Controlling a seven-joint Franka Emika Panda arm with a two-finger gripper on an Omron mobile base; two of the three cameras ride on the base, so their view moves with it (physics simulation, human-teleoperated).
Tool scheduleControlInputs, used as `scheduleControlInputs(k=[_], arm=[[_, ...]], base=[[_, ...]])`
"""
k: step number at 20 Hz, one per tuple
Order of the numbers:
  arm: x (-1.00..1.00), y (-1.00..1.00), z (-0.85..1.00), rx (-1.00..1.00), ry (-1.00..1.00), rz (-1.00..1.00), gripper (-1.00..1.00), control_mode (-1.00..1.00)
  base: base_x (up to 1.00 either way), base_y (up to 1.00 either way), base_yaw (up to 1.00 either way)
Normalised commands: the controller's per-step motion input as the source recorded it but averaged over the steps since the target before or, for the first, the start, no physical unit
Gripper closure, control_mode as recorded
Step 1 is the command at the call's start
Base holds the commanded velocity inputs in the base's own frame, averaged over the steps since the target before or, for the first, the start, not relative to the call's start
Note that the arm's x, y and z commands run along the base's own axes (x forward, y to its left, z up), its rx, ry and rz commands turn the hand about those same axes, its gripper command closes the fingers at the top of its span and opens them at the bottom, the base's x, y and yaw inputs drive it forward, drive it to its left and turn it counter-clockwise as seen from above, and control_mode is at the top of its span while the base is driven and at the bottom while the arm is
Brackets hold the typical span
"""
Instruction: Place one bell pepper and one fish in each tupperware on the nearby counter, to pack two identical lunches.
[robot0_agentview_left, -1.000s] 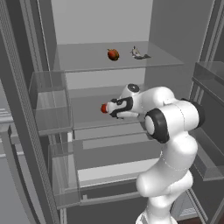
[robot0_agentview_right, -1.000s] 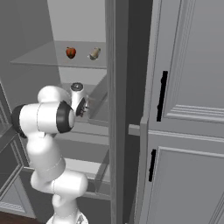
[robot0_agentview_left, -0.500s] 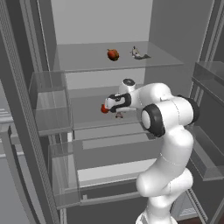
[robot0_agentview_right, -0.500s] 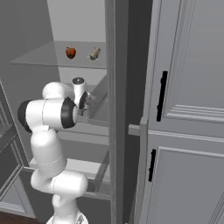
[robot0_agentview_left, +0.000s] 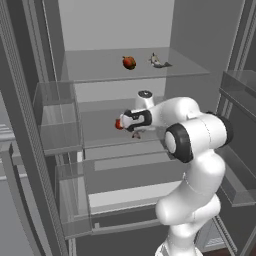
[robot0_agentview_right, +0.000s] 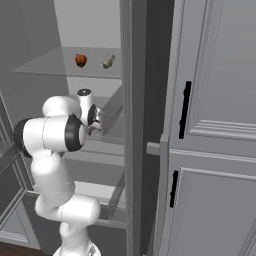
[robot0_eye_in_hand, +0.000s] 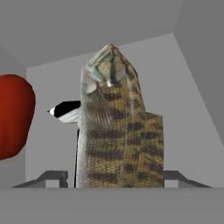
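Observation:
My gripper (robot0_agentview_left: 128, 127) reaches into the open fridge over the middle glass shelf (robot0_agentview_left: 100, 130). A stubby tan, scaly fish (robot0_eye_in_hand: 116, 131) stands between my fingertips (robot0_eye_in_hand: 57, 177) in the hand view, and both press close against its sides. My gripper (robot0_eye_in_hand: 116, 177) is shut on it. A bright red bell pepper (robot0_eye_in_hand: 13, 116) lies just left of the fish and shows beside the hand (robot0_agentview_left: 119, 124). On the upper shelf rest a darker bell pepper (robot0_agentview_left: 129, 62) and a silver fish (robot0_agentview_left: 157, 61), also seen from the right as pepper (robot0_agentview_right: 80, 60) and fish (robot0_agentview_right: 107, 61). The tupperware and counter are out of view.
A clear fridge drawer (robot0_agentview_left: 55, 117) hangs left of the middle shelf, with another lower one (robot0_agentview_left: 75, 200). Door bins (robot0_agentview_left: 240, 90) stand at the right. In the right base view, the fridge's side wall (robot0_agentview_right: 132, 125) and grey cabinet doors with black handles (robot0_agentview_right: 185, 110) stand close by.
The hand has pushed further left along the middle shelf, up beside the red pepper. Its jaws have narrowed onto the tan fish.

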Motion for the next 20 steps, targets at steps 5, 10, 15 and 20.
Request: scheduleControlInputs(k=[5, 10, 15, 20], arm=[[-1.00, -0.03, 0.00, 0.00, 0.00, 0.00, 1.00, -1.00], [-1.00, -0.05, 0.19, 0.00, -0.01, 0.02, 1.00, -1.00], [-0.85, -0.05, 0.58, 0.00, -0.05, 0.06, 1.00, -1.00], [-0.69, -0.01, 0.73, 0.00, -0.04, 0.01, 1.00, -1.00]], base=[[0.00, 0.00, 0.00], [0.00, 0.00, 0.00], [0.00, 0.00, 0.00], [0.00, 0.00, 0.00]])
